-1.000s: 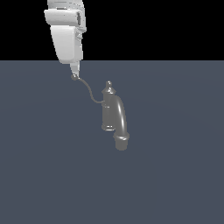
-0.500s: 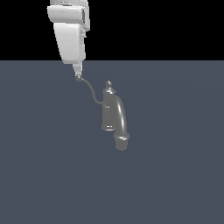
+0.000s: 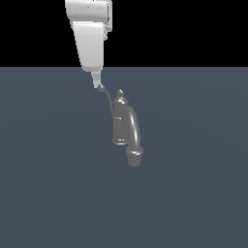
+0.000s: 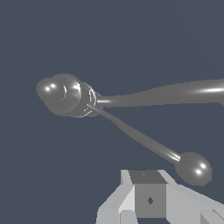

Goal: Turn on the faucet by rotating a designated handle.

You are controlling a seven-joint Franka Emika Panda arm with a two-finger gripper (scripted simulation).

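Observation:
The grey faucet (image 3: 121, 125) stands upright on the dark floor, its thick arched spout (image 3: 134, 140) curving down toward the front. The thin curved handle (image 3: 107, 98) rises from the body to a small ball tip (image 3: 101, 88). My white gripper (image 3: 97, 83) hangs down from above, shut with nothing between its fingers. Its tip touches the ball on the side toward the exterior view's left. The wrist view looks down on the faucet (image 4: 65, 94), the spout (image 4: 175, 93) and the handle (image 4: 140, 138), with its ball (image 4: 194, 168) close beside my gripper (image 4: 148, 183).
A flat dark grey floor (image 3: 193, 193) spreads around the faucet. Nothing else stands on it.
My gripper has moved toward the exterior view's right, and the handle's ball tip has swung the same way with it. The faucet body and spout have stayed put.

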